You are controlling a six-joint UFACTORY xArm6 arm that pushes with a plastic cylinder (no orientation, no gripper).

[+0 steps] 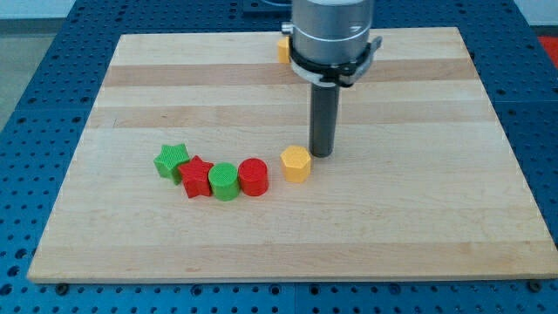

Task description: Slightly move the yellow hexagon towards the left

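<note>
The yellow hexagon (296,163) sits on the wooden board (418,218) near the middle. My tip (323,154) is down on the board just to the hexagon's right and slightly above it in the view, very close to or touching its edge. The rod rises from there to the grey arm head (333,35) at the view's top.
A row of blocks lies left of the hexagon: a red cylinder (253,177), a green cylinder (224,181), a red star (197,176) and a green star (172,161). Another yellow block (283,48) shows partly behind the arm at the view's top.
</note>
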